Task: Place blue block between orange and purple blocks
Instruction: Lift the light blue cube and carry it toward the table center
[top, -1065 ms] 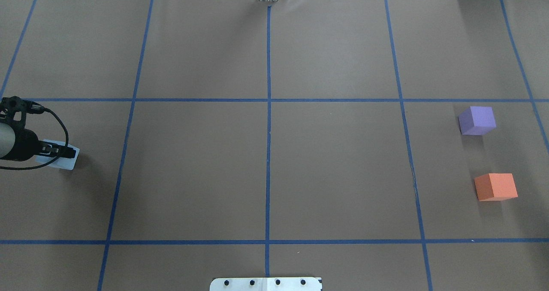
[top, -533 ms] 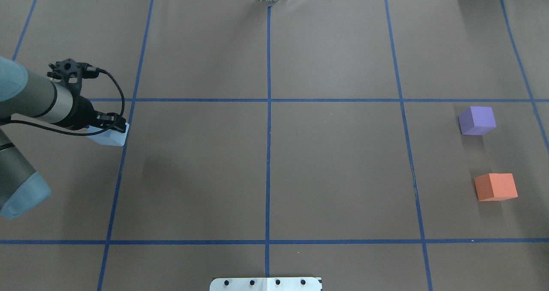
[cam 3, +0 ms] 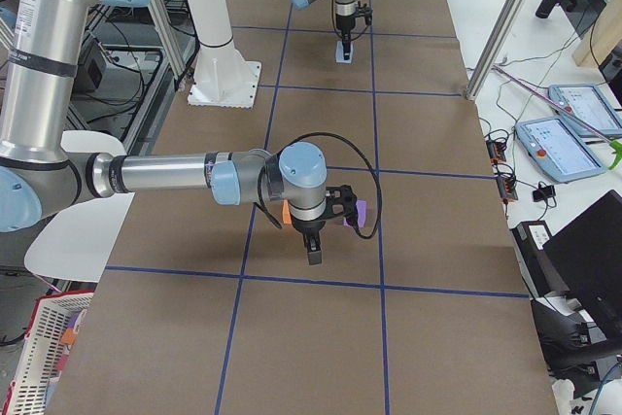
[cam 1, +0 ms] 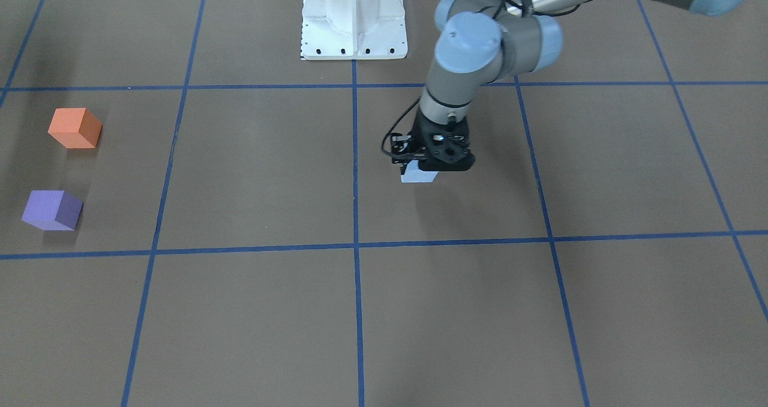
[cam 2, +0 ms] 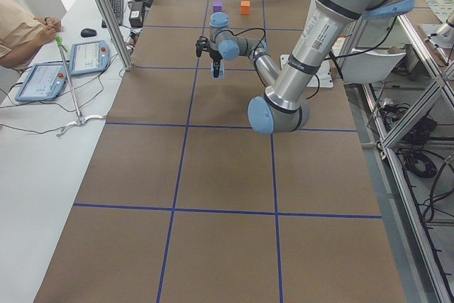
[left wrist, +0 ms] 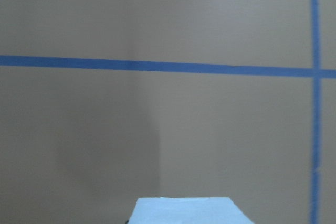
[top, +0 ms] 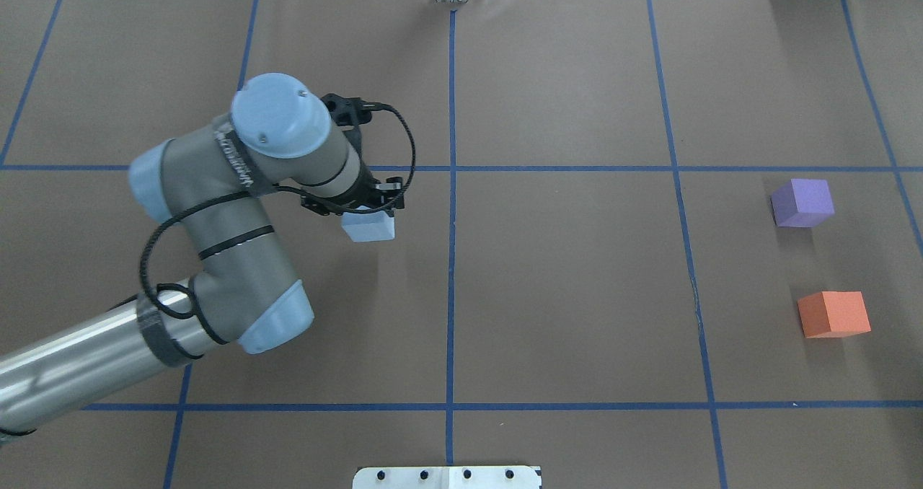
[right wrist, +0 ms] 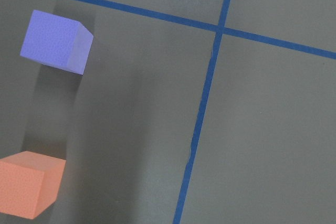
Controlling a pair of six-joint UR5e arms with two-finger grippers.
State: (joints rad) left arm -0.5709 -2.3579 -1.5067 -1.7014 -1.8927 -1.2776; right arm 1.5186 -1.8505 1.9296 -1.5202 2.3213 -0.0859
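Observation:
My left gripper (top: 371, 213) is shut on the pale blue block (top: 369, 227) and holds it above the table, left of the centre line; both also show in the front view: the gripper (cam 1: 422, 168) and the block (cam 1: 418, 175). The block's top edge shows in the left wrist view (left wrist: 184, 211). The purple block (top: 802, 203) and the orange block (top: 833, 314) sit far right, apart, with a gap between them. My right gripper (cam 3: 313, 248) hangs over these two blocks; I cannot tell whether it is open or shut. Its wrist view shows the purple block (right wrist: 56, 41) and the orange block (right wrist: 29, 183).
Brown paper with a blue tape grid (top: 451, 186) covers the table. The robot's white base (cam 1: 354, 17) stands at the near edge. Tablets and cables (cam 2: 64, 69) lie on the side bench beyond the table.
My left arm has swung far to the right with the blue block, from the table's left edge to just left of the centre line. The purple and orange blocks have not moved.

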